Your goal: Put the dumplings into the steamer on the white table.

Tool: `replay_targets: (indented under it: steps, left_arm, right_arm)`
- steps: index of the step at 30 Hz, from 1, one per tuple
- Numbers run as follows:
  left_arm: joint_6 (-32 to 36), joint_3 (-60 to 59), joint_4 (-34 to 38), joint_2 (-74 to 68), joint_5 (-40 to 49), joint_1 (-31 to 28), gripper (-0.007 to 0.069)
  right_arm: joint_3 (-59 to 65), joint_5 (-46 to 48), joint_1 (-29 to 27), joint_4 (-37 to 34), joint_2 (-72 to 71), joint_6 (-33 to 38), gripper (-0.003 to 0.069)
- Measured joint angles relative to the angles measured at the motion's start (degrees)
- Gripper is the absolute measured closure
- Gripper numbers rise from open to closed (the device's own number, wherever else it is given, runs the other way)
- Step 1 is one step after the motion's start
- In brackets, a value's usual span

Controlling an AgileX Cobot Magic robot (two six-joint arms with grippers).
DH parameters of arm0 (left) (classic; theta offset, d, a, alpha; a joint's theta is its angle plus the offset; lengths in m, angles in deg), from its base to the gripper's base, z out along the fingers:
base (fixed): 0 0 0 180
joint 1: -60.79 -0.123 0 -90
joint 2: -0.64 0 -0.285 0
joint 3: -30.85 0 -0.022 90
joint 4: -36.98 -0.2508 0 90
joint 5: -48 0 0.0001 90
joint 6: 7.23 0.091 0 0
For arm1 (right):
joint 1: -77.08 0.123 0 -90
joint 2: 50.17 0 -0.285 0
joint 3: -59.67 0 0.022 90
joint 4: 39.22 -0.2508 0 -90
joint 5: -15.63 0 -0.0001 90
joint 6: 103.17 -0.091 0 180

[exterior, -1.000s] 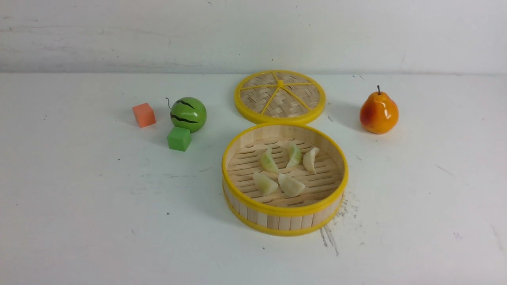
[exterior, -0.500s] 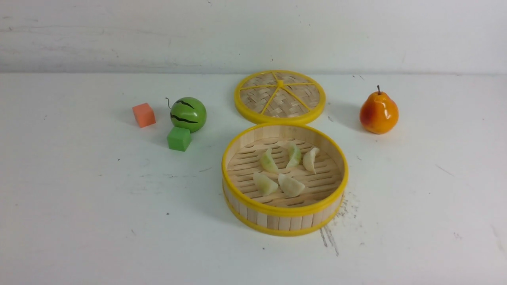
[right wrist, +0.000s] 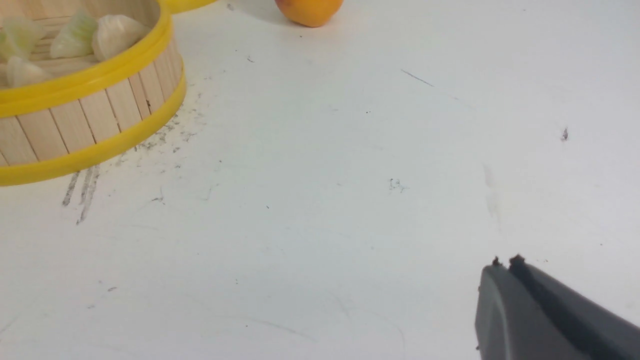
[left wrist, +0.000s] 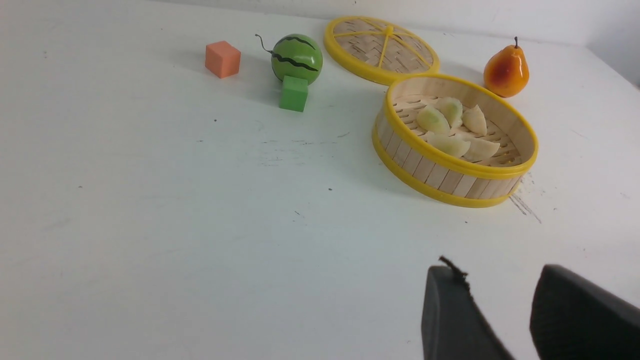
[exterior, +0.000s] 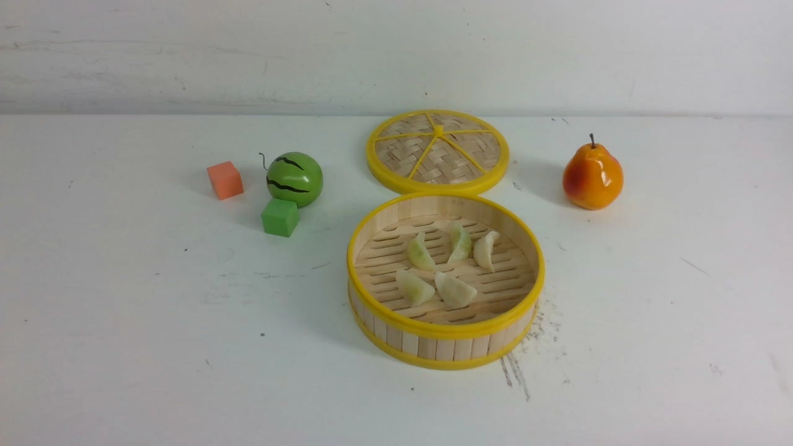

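Left gripper: we see the black left gripper [left wrist: 500, 300] only in the left wrist view, high over the white table [exterior: 155, 347]; its two fingers stand apart with bare table between them, and they hold nothing.
Right gripper: the dark right gripper [right wrist: 505, 265] shows only in the right wrist view, over bare table well apart from the basket; its two fingers are pressed together, with nothing between them.
Table marks: we find dark scuffs and thin scratches just beside the near right foot of the basket.
Steamer: the round bamboo steamer with wooden-strip wall and yellow rims [exterior: 443, 347] stands upright on the table, near the middle, a little to the right.
Dumplings: the five small glossy crescent dumplings, cream-white and pale green [exterior: 447, 266], all lie on the slatted floor inside the steamer, two nearer to us and three behind, close together.
Green block: a small green cube [exterior: 280, 217] sits to the left, just in front of the melon.
Melon: a round green toy watermelon with black stripes [exterior: 295, 178].
Orange block: a small orange cube [exterior: 225, 179], left of the melon.
Pear: an orange-red toy pear [exterior: 592, 176] stands upright on the right.
Lid: the flat woven lid with yellow rim and yellow spokes [exterior: 437, 152] lies just behind the steamer; we cannot tell if the rims touch.
Writing: we can read no label or brand on any thing.
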Motion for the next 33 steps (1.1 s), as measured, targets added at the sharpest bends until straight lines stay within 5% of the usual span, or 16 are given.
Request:
replay_targets:
  steps: [11,15,18,26,33]
  left_arm:
    - [-0.38,-0.42,-0.05,0.00,-1.28,0.00,0.0388]
    - [-1.33,-8.87,-0.32,0.00,-17.06,-1.79,0.0510]
    - [0.81,-17.59,-0.44,0.00,-29.28,-5.99,0.0636]
    - [11.34,-34.58,9.07,-0.09,-50.22,-21.28,0.0638]
    - [12.92,-42.14,16.23,-0.09,-55.97,-33.97,0.0638]
  right_arm:
    - [0.00,0.00,0.00,0.00,0.00,0.00,0.0662]
    - [0.00,0.01,0.00,0.00,0.00,0.00,0.0658]
    - [0.00,0.01,0.00,0.00,0.00,0.00,0.0655]
    - [0.00,0.01,0.00,0.00,0.00,0.00,0.0649]
    - [0.00,0.01,0.00,0.00,0.00,0.00,0.0639]
